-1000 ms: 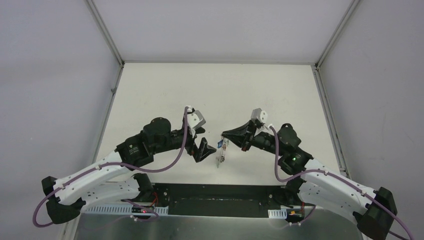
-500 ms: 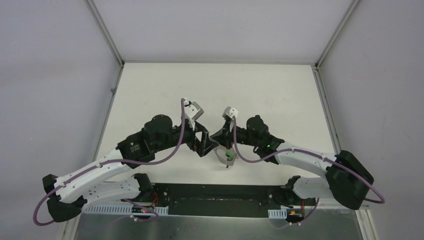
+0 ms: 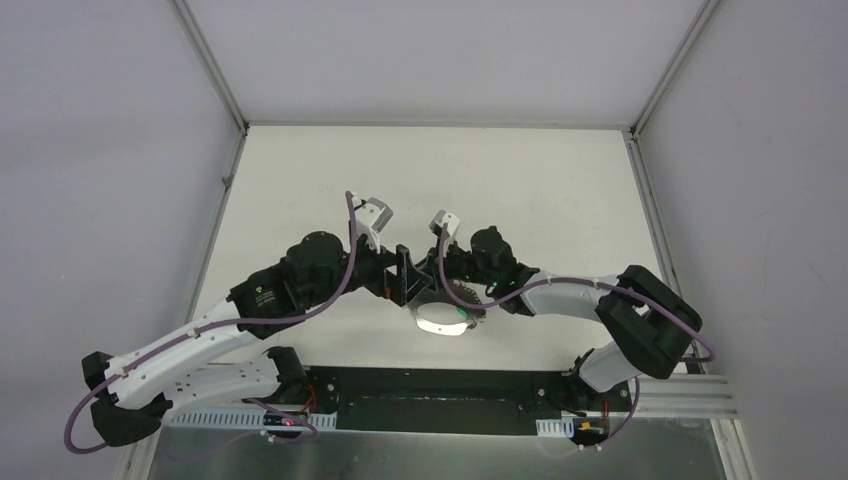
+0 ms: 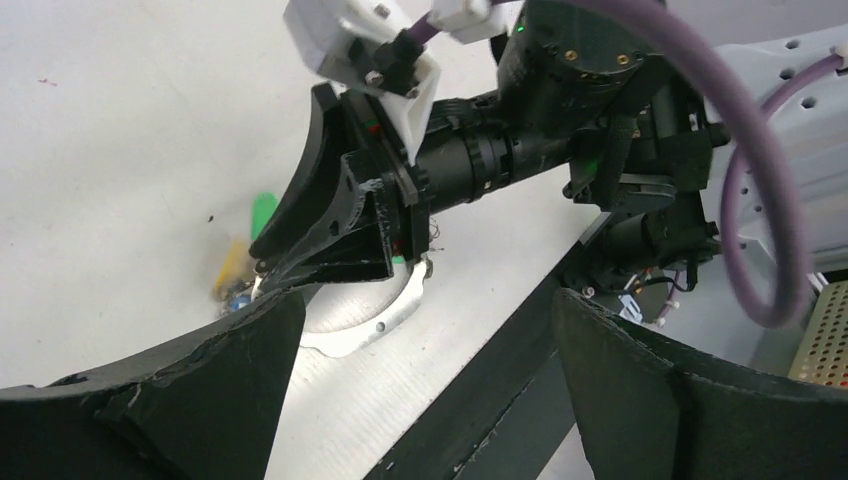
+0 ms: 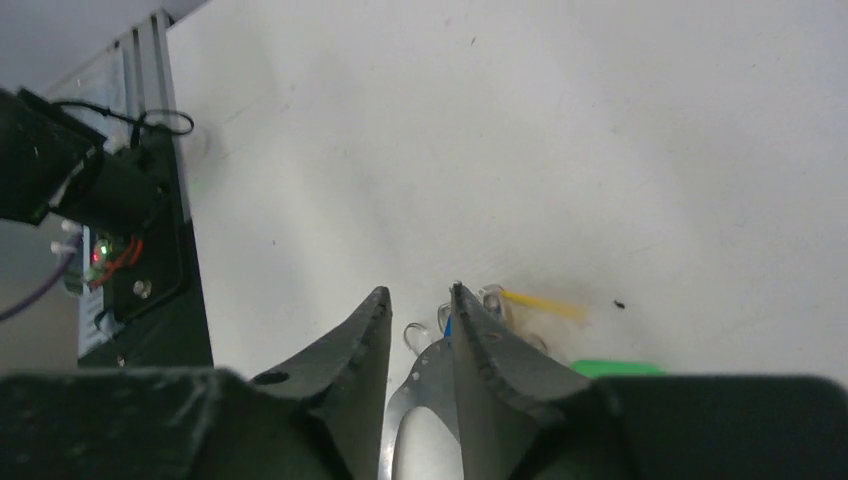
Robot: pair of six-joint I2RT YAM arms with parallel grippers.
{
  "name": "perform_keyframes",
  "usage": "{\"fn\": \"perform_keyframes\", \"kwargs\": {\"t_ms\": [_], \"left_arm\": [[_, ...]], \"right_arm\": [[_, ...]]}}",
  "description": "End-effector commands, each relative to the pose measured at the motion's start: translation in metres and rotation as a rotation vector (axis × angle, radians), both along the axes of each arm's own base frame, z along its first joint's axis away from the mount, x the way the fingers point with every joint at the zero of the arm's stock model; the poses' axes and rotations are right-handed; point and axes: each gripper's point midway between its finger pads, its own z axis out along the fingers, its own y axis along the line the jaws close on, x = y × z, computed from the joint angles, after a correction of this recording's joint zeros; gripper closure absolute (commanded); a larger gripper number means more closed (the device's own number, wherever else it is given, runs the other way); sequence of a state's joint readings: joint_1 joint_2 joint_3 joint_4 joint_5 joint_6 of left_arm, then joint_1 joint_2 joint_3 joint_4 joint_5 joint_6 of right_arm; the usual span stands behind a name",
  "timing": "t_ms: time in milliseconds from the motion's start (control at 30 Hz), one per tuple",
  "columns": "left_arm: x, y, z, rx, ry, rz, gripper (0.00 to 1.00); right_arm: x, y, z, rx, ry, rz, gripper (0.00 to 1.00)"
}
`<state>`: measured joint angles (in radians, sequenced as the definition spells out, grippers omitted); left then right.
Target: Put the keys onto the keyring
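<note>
A white table (image 3: pixel 430 170) fills the middle. Grey walls (image 3: pixel 100 150) stand at 9, 12 and 3 o'clock. Shiny metal bars (image 3: pixel 212 65) go up from the far corners at 11 and 1 o'clock. A black strip (image 3: pixel 440 385) lies at 6 o'clock, with a silver plate (image 3: pixel 440 455) below it.

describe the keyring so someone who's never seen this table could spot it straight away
On the white table, look near the middle for the black right hand. The keyring sits right at its tips. It is a wide, thin, shiny silver loop, far bigger than the little green tag and yellow tag beside it.
</note>
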<state>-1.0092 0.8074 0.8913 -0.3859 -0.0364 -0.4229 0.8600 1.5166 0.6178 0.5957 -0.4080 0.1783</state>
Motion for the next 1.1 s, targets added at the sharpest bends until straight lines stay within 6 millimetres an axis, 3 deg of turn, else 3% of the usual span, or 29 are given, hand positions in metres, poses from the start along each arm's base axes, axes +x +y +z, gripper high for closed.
{"fn": "perform_keyframes", "kwargs": {"t_ms": [0, 300, 600, 867, 1067], "left_arm": [[0.009, 0.006, 0.0, -0.029, 0.059, 0.095, 0.01], [0.04, 0.015, -0.027, -0.074, 0.217, 0.126, 0.01], [0.076, 0.047, -0.056, -0.169, 0.3, 0.207, 0.01], [0.097, 0.108, -0.081, -0.188, 0.256, 0.368, 0.01], [0.104, 0.149, -0.078, -0.056, 0.027, 0.492, 0.01]], "right_arm": [[0.022, 0.006, 0.051, 0.133, -0.089, -0.023, 0.64], [0.055, -0.04, 0.061, 0.18, -0.023, -0.141, 0.3], [0.089, -0.114, 0.066, 0.18, 0.019, -0.386, 0.02], [0.105, -0.199, 0.063, 0.13, 0.014, -0.646, 0.0], [0.103, -0.265, 0.06, 0.085, -0.038, -0.885, 0.01]]}}
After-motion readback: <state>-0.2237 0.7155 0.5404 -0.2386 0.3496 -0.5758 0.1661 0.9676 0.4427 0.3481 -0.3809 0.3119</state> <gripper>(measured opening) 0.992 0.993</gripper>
